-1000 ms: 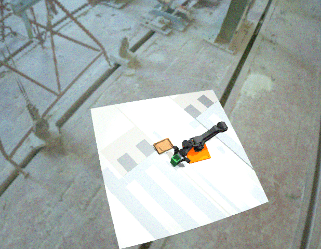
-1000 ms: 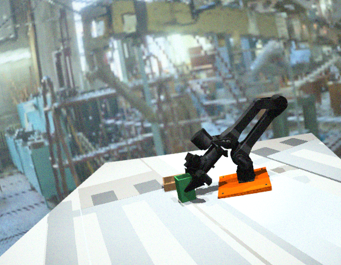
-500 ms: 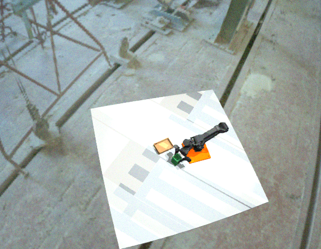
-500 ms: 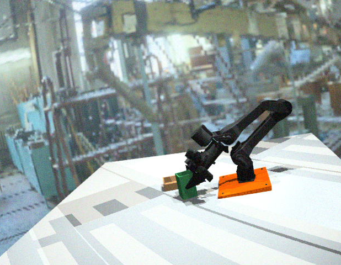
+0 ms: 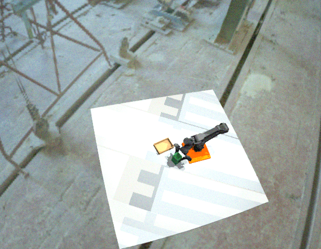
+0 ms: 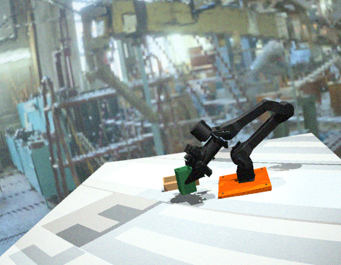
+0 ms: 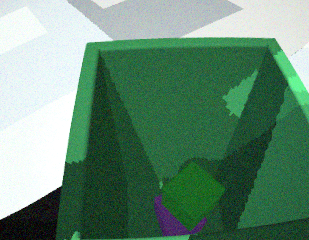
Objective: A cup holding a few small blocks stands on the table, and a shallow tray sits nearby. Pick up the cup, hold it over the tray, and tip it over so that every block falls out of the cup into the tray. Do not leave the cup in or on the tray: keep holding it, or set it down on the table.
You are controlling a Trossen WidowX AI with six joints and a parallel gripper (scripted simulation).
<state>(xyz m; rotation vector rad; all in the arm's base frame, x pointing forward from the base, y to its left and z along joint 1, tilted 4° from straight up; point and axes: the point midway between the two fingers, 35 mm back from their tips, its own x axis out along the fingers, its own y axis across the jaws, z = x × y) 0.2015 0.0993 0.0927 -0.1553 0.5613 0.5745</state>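
Top view: shallow tray (image 5: 155, 147) (image 6: 170, 183) at ten o'clock from cup (image 5: 177, 156) (image 6: 184, 181) (image 7: 179, 44)
Arm (image 5: 209, 135) (image 6: 250, 116): elbow bent high, forearm sloping down
Gripper (image 5: 180, 154) (image 6: 187, 179) (image 7: 180, 171): clamped on cup, angled downward
Cup: slightly tilted, just above table (image 5: 209, 177) (image 6: 153, 242) (image 7: 34, 110)
Contents: green block (image 7: 193, 192), purple block (image 7: 170, 221)

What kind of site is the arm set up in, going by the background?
Looks like an industrial workshop or factory hall, possibly an old one: large machinery overhead, teal cabinets off to one side, and rusty metal framework over a worn, stained floor.
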